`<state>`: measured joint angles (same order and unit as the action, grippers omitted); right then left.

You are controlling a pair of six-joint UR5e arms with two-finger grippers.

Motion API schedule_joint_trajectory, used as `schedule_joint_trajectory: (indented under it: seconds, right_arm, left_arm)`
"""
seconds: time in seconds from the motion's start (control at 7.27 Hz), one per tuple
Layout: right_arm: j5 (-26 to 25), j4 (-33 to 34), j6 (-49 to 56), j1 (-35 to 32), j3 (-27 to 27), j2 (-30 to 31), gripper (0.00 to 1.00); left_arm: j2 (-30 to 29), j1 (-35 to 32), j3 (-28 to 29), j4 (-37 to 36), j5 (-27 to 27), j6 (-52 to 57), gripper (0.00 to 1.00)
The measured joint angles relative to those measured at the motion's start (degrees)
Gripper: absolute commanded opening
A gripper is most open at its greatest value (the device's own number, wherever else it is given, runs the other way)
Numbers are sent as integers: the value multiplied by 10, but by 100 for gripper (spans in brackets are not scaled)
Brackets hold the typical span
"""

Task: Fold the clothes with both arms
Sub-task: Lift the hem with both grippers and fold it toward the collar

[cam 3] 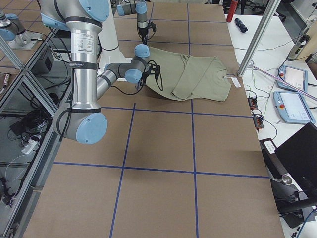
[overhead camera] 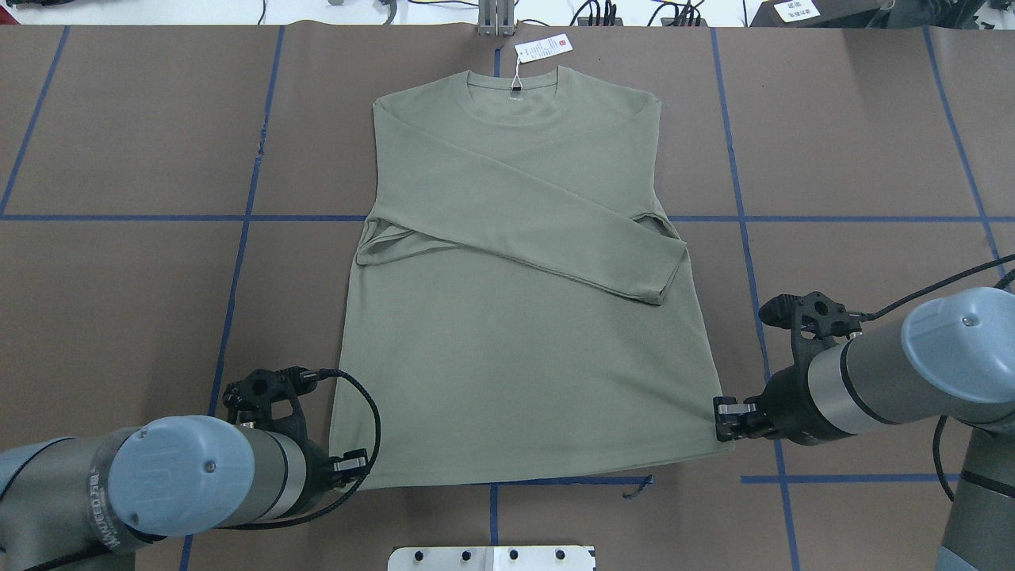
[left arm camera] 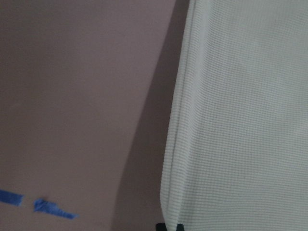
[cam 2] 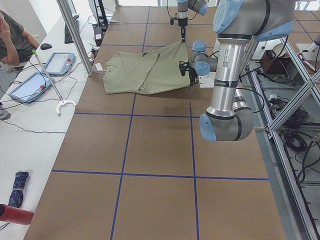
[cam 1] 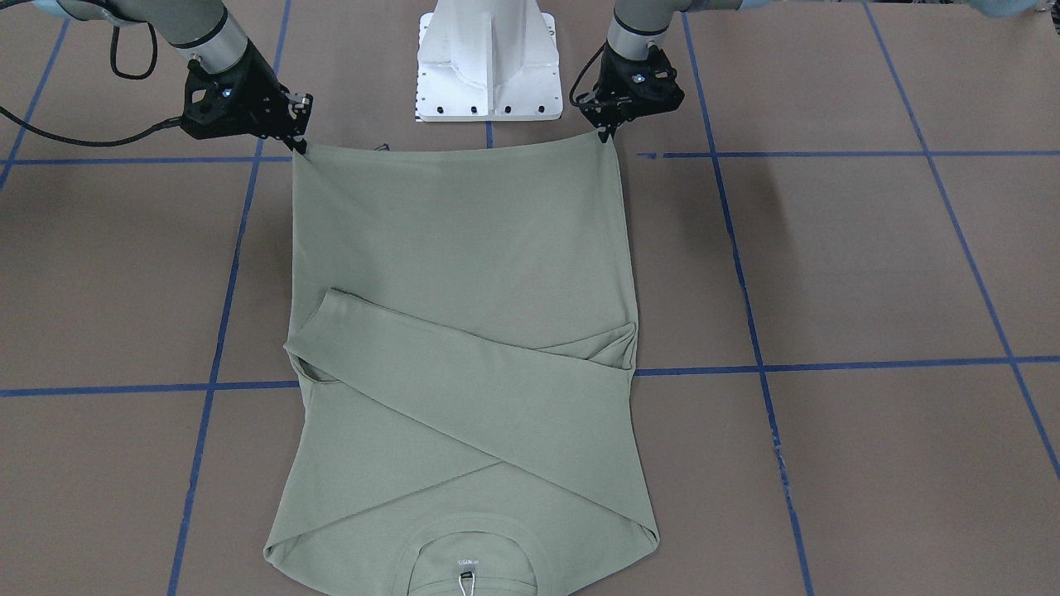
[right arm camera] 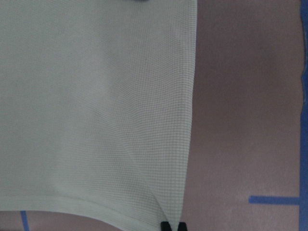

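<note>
Closest to the white metal pedestal base [cam 1: 489,62], I see both arms at the hem of the pale sage-green long-sleeved knit shirt [overhead camera: 515,357]. The left gripper [overhead camera: 346,466] has its jaws pinched shut on the hem corner on its side, and the right gripper [overhead camera: 723,419] has its jaws closed on the opposite corner. From the side, the hem edge looks raised off the brown paper-covered table [overhead camera: 119,143] with its blue tape grid, while the rest lies flat. The shirt's long axis runs straight away from the robot, hem near and collar far. Farther out, the two sleeves are folded across the chest, the upper sleeve [overhead camera: 539,222] slanting towards the right arm's side. Just beyond the collar lies the white card hang tag [overhead camera: 543,47] with a red mark.
</note>
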<state>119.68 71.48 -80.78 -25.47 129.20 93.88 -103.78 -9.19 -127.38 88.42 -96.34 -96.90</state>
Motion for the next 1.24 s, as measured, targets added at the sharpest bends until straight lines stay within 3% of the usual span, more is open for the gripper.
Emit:
schedule_joint_trajectory:
  seconds: [0.41, 0.55, 0.83, 1.24]
  right_arm:
    - [127, -1, -38, 18, 48, 30, 0]
    - [141, -1, -44, 18, 53, 32, 0]
    - [122, -1, -38, -18, 45, 28, 0]
    - [63, -2, 23, -110, -23, -33, 0]
  left_arm:
    - [-3, 58, -105, -105, -2, 2, 0]
    - [-3, 63, -119, -119, -2, 2, 0]
    - [-11, 54, -119, -126, -2, 34, 0]
    - [-52, -59, -61, -124, -4, 139, 0]
